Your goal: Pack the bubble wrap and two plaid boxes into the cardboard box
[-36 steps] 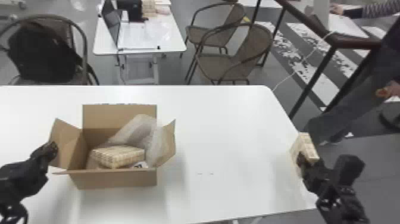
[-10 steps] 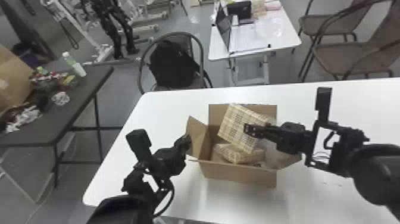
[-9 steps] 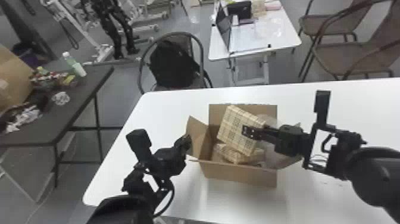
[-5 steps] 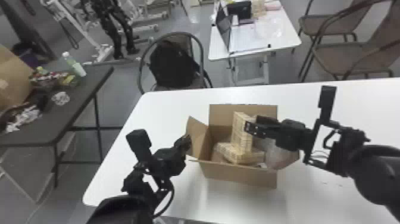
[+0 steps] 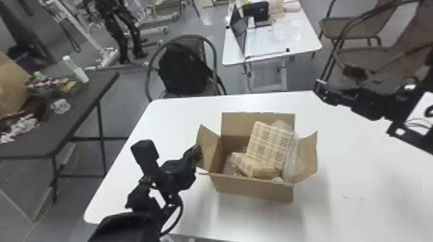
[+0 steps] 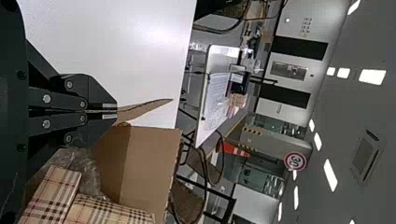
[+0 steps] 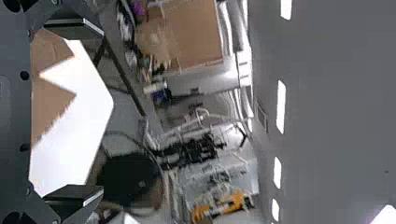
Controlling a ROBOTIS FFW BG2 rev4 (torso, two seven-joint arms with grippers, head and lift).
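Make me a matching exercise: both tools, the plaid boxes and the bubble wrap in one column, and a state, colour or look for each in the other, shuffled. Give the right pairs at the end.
Column one
1. left tool
2. bubble wrap
3. right tool
4. plaid boxes

Column two
A. beige with darker checks
B. spread apart, holding nothing
C. closed on a flap of the cardboard box
D. clear and see-through

Right pairs: 1-C, 2-D, 3-B, 4-A
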